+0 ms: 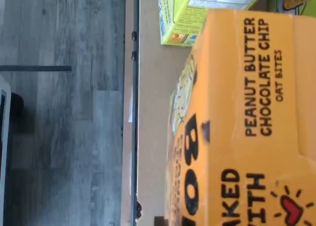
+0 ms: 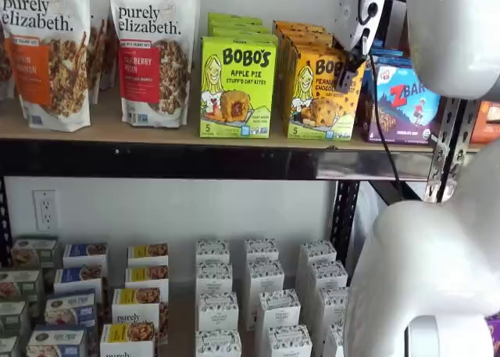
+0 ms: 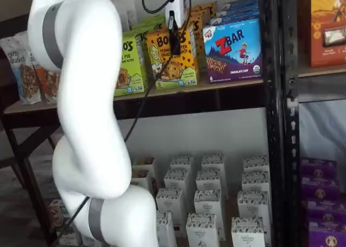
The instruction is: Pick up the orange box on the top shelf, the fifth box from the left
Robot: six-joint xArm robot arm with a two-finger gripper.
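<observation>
Shelf views show you the tool (image 3: pixel 174 35) at the yellow-orange Bobo's carton (image 3: pixel 173 60) on the tan wooden top shelf (image 2: pixel 156 130). You cannot tell whether its fingers grip.

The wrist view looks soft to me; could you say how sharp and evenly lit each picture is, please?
Wrist view: turned on its side, the orange box close, its print readable. One shelf view: evenly lit, labels crisp, glare on the top shelf rail. The other: the near arm looms large and bright, the gripper small, dark against the box.
</observation>
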